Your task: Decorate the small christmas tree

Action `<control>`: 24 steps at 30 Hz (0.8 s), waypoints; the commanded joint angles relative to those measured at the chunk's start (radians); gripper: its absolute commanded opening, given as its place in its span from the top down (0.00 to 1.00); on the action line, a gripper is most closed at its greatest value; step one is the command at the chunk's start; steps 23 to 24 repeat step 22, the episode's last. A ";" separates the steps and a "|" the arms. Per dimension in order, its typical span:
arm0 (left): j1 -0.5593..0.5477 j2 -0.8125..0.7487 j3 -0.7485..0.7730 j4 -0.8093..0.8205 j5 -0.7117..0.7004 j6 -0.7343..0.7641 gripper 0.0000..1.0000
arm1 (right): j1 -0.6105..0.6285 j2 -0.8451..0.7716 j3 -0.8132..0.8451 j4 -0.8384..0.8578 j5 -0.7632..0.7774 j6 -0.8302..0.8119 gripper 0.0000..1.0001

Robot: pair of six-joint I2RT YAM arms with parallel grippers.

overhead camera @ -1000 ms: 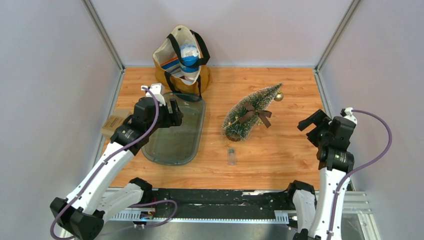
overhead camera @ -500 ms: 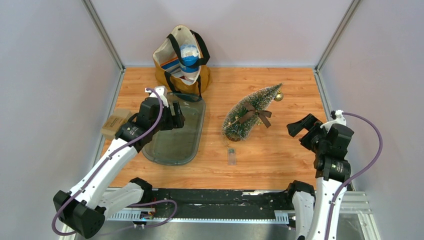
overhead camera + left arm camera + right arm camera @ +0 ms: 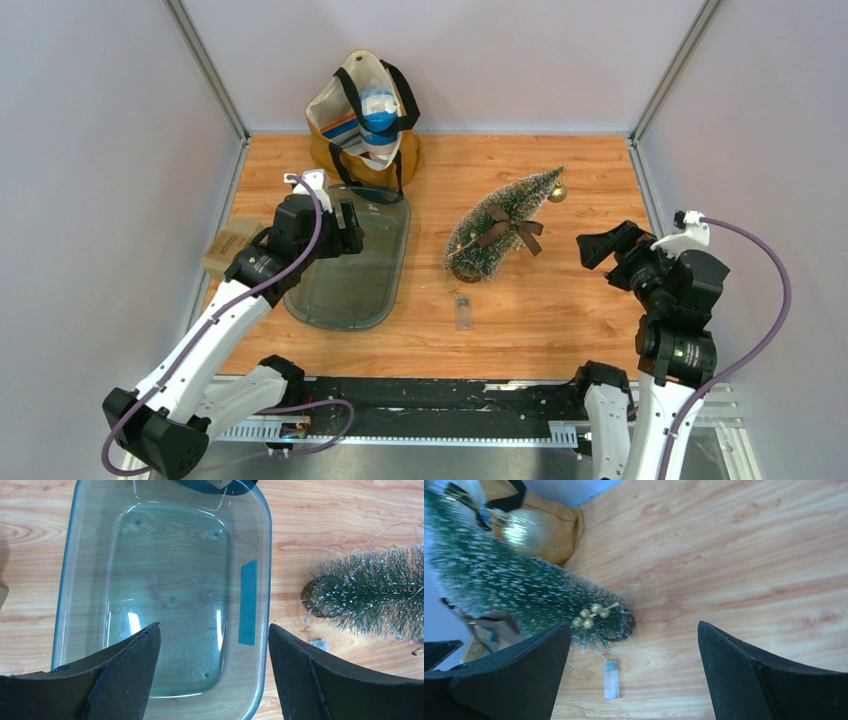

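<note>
1. One wooden bench [image 3: 560,320] carries everything, and two arms are bolted at its near edge.
2. One left pincer [image 3: 345,228] is held above the far end of the dish. In the left wrist view its fingers are spread wide [image 3: 212,640] and nothing is gripped between them.
3. One right pincer [image 3: 600,245] is held over bare bench just right of the tree. Its fingers are likewise spread wide [image 3: 633,630] and nothing is held.
4. One tote bag [image 3: 345,105] is stood at the far edge, its mouth open and its black handles up. Items are seen inside, but they cannot be counted.
5. One clear glass dish [image 3: 350,285] is laid flat left of centre, with nothing in it [image 3: 170,600].
6. One small christmas tree [image 3: 500,228] is laid on its side right of the dish and apart from it. Its base is turned near-left and its tip far-right [image 3: 514,590].
7. One cardboard box [image 3: 228,246] is set at the left edge.
8. One brown bow [image 3: 508,228] is tied on the tree.
9. One clear battery pack [image 3: 463,314] is laid just near of the tree's base [image 3: 611,679].
10. One gold ball [image 3: 558,192] is seen at the tree's tip [image 3: 526,527].
11. One cluster of small gold beads [image 3: 591,616] is seen near the base.
</note>
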 commanded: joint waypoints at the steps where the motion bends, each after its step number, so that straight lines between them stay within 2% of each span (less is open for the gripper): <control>1: -0.002 -0.018 0.044 0.022 0.008 0.021 0.13 | 0.014 -0.004 0.109 -0.016 -0.036 -0.045 0.00; 5: 0.000 -0.022 0.036 0.019 0.014 0.014 0.13 | 0.043 -0.011 0.145 -0.051 -0.015 -0.059 0.00; 10: 0.000 -0.028 0.032 0.018 0.017 0.010 0.13 | 0.065 -0.013 0.135 -0.062 -0.057 -0.076 0.00; 24: 0.000 -0.062 0.041 0.018 -0.005 0.021 0.13 | 0.075 -0.040 0.077 -0.044 0.093 -0.092 0.00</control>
